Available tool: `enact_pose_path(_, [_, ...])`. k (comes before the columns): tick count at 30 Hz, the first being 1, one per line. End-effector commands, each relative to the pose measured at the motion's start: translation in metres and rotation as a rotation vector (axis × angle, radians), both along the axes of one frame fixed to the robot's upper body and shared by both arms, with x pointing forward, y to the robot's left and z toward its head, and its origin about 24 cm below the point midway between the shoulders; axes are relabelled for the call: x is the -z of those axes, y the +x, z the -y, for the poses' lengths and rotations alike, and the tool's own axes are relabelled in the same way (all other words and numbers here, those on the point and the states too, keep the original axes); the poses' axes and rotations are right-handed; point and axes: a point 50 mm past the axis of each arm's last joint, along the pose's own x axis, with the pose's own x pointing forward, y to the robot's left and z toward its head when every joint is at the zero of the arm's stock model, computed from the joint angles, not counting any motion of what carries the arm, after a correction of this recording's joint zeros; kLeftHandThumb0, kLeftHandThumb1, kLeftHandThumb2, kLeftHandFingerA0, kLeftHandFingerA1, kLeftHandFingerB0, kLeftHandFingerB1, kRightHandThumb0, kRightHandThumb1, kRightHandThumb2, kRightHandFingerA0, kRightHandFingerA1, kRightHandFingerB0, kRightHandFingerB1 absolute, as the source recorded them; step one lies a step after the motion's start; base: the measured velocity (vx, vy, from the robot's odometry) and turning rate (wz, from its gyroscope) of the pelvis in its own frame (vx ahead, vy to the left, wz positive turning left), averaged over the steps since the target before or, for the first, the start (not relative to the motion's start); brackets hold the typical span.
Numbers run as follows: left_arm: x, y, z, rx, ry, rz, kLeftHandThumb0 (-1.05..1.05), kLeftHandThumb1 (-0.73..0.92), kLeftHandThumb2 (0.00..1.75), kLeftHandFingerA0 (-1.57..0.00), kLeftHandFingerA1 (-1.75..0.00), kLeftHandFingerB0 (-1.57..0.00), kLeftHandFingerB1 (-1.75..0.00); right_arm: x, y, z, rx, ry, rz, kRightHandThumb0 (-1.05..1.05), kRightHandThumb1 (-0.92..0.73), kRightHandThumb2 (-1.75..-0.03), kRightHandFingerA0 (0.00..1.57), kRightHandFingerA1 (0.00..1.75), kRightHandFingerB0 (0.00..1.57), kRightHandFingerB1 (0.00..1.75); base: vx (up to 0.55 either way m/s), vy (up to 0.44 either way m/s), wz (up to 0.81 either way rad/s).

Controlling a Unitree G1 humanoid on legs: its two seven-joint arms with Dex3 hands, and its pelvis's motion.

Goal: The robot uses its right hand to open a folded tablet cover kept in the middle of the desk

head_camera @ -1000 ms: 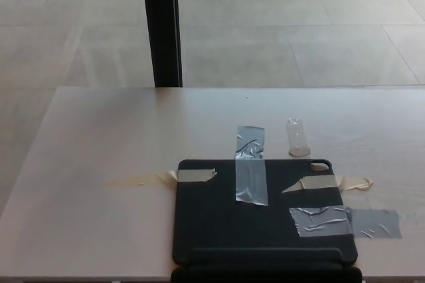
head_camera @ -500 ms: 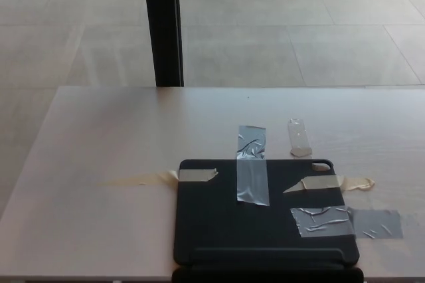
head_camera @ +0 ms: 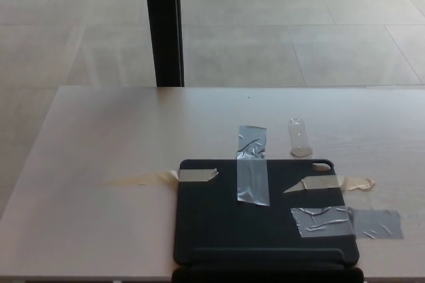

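a black tablet cover (head_camera: 265,213) lies flat and closed on a pale wooden desk (head_camera: 99,137), at the middle of the desk's near edge, its near side running close along that edge. several strips of tape hold it down. a grey strip (head_camera: 252,164) crosses its far edge near the middle, half on the desk and half on the cover. a beige strip (head_camera: 163,177) runs from the desk onto the cover's far left corner. another beige strip (head_camera: 332,183) reaches from the cover's far right part out past its right edge onto the desk. a crinkled grey strip (head_camera: 345,222) lies over the cover's right edge, lower down, and continues onto the desk. a small clear piece (head_camera: 299,137) lies on the desk just beyond the cover's far right corner, apart from it. beyond the desk's far edge is a tiled floor (head_camera: 299,24), with a dark upright post (head_camera: 163,24) standing behind the desk. neither robot hand shows, so nothing can be told of their fingers.
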Motion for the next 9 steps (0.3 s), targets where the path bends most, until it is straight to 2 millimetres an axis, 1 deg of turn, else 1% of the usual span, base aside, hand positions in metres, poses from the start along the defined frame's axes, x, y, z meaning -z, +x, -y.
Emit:
enact_pose_path(1, [0.008, -0.021, 0.000, -0.024, -0.005, 0.003, -0.43, 0.38, 0.54, -0.83, -0.78, -0.83, -0.73, 0.083, -0.110, 0.062, 1.001, -0.036, 0.164, -0.77, -0.86, -0.65, 0.66, 0.70, 0.30, 0.50, 0.00, 0.000, 0.00])
enact_pose_path(2, [0.009, -0.023, 0.001, -0.013, 0.000, -0.016, -0.56, 0.32, 0.82, -0.76, -0.80, -0.72, -0.76, 0.095, -0.111, 0.057, 1.051, -0.043, 0.093, -0.77, -0.87, -0.66, 0.83, 0.77, 0.40, 0.56, 0.00, 0.000, 0.00])
enact_pose_path(3, [0.011, -0.025, 0.002, -0.010, 0.000, -0.024, -0.56, 0.32, 0.82, -0.76, -0.80, -0.72, -0.76, 0.099, -0.112, 0.056, 1.066, -0.051, 0.065, -0.77, -0.87, -0.66, 0.83, 0.77, 0.40, 0.56, 0.00, 0.000, 0.00])
enact_pose_path(4, [0.011, -0.025, 0.002, -0.012, -0.001, -0.024, -0.60, 0.36, 0.84, -0.76, -0.80, -0.71, -0.75, 0.102, -0.111, 0.054, 1.080, -0.048, 0.072, -0.77, -0.86, -0.66, 0.80, 0.83, 0.44, 0.66, 0.00, 0.000, 0.00])
enact_pose_path(5, [0.011, -0.026, 0.001, -0.015, -0.001, -0.022, -0.61, 0.38, 0.86, -0.78, -0.80, -0.71, -0.75, 0.107, -0.110, 0.050, 1.102, -0.034, 0.083, -0.76, -0.86, -0.66, 0.74, 0.86, 0.47, 0.81, 0.00, 0.000, 0.00])
enact_pose_path(6, [0.010, -0.026, 0.000, -0.018, 0.000, -0.021, -0.61, 0.38, 0.86, -0.78, -0.80, -0.71, -0.75, 0.112, -0.109, 0.047, 1.114, -0.022, 0.088, -0.76, -0.86, -0.66, 0.74, 0.86, 0.47, 0.81, 0.00, 0.000, 0.00])
enact_pose_path(7, [0.010, -0.026, 0.000, -0.024, 0.000, -0.019, -0.55, 0.56, 0.57, -0.81, -0.76, -0.78, -0.71, 0.114, -0.108, 0.044, 1.119, -0.028, 0.055, -0.76, -0.88, -0.66, 0.73, 0.86, 0.49, 0.88, 0.00, 0.000, 0.00])
enact_pose_path(8, [0.010, -0.027, 0.001, -0.037, -0.005, -0.006, -0.54, 0.58, 0.57, -0.83, -0.80, -0.74, -0.71, 0.121, -0.107, 0.041, 1.119, -0.015, 0.034, -0.74, -0.89, -0.66, 0.67, 0.87, 0.49, 1.05, 0.00, 0.000, 0.00])
enact_pose_path(9, [0.010, -0.027, 0.001, -0.037, -0.005, -0.006, -0.54, 0.58, 0.57, -0.83, -0.80, -0.74, -0.71, 0.121, -0.107, 0.041, 1.119, -0.015, 0.034, -0.74, -0.89, -0.66, 0.67, 0.87, 0.49, 1.05, 0.00, 0.000, 0.00])
